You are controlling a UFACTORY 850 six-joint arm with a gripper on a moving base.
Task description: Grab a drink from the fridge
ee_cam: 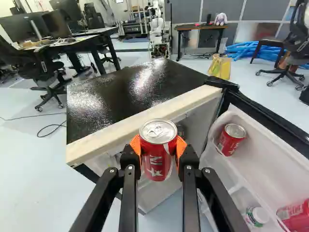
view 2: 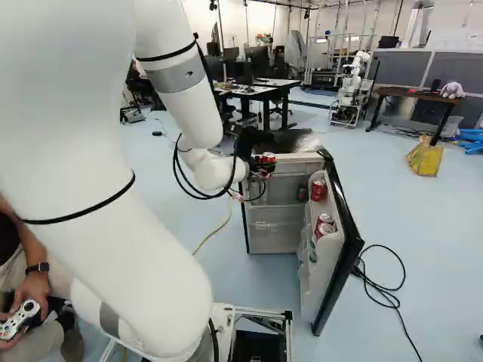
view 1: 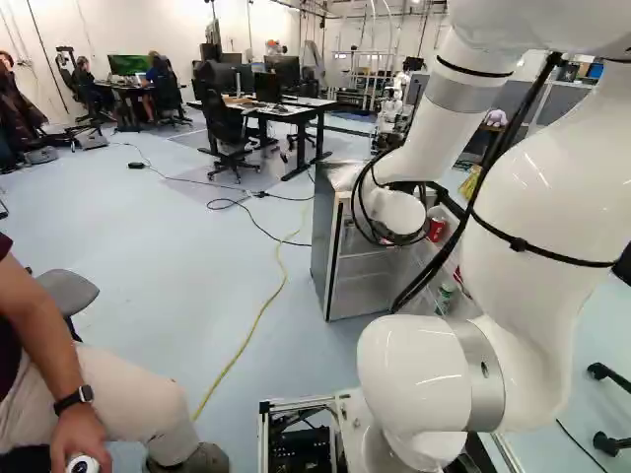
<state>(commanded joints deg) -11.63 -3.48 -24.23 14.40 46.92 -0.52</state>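
arm (view 2: 136, 260): glossy white, rounded
can (ee_cam: 158, 150): red metal cylinder
fridge (ee_cam: 123, 99): boxy, dark pebbled top
claw (view 2: 266, 161): part-spread, orange pads (ee_cam: 135, 144) clamped on can

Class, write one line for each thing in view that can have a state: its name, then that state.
Fridge door: open.
Gripper: closed on a can, an orange pad on either side.
Held can: upright; it looks unopened.
Red can in the door rack nearest the hinge: standing, ungripped.
Game controller: held by a person.
Far monitor with green screen: on.
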